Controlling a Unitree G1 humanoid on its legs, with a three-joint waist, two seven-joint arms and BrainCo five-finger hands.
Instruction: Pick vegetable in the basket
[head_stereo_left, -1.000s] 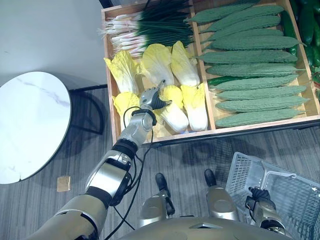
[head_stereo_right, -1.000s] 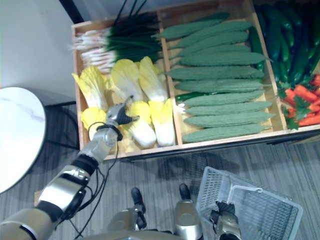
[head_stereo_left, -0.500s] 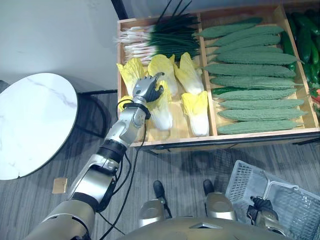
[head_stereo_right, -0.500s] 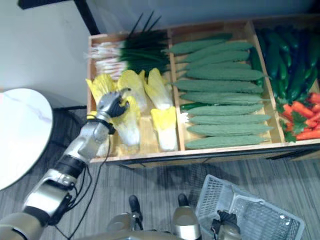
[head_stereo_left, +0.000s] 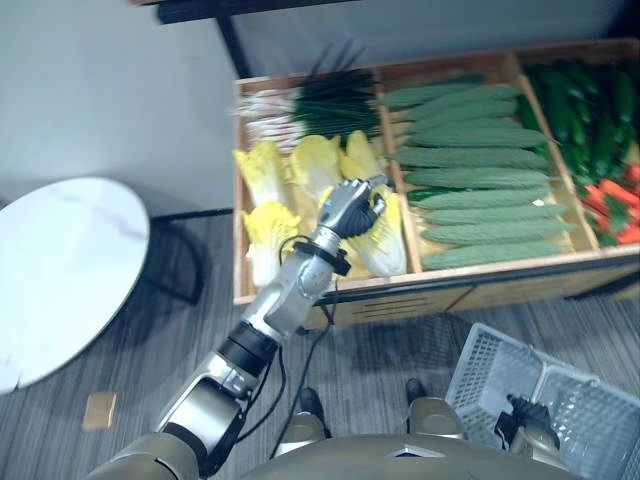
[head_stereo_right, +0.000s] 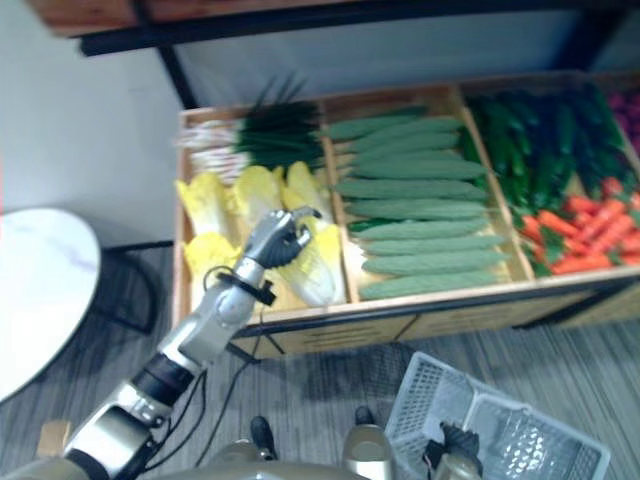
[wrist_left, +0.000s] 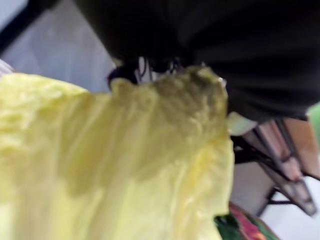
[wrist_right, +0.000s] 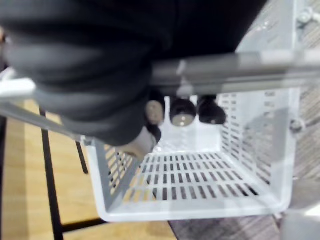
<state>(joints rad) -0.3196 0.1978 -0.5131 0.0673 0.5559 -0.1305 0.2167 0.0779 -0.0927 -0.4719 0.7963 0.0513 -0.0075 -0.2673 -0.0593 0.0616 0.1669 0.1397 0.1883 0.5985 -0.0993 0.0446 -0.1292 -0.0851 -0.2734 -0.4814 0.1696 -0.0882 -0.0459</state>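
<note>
The left hand (head_stereo_left: 352, 207) has its fingers curled round a pale yellow leafy cabbage (head_stereo_left: 387, 244), seemingly just above the wooden crate (head_stereo_left: 470, 283). The right hand (wrist_right: 182, 112), fingers curled, grips the white slotted plastic basket (wrist_right: 200, 212) by its handle.

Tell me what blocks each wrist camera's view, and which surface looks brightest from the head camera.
Left wrist view: the dark cover of the left hand blocks much of it; a yellow cabbage sits very close. Right wrist view: the right hand and the grey handle of the basket cross it. Left eye view: the white table looks brightest.
</note>
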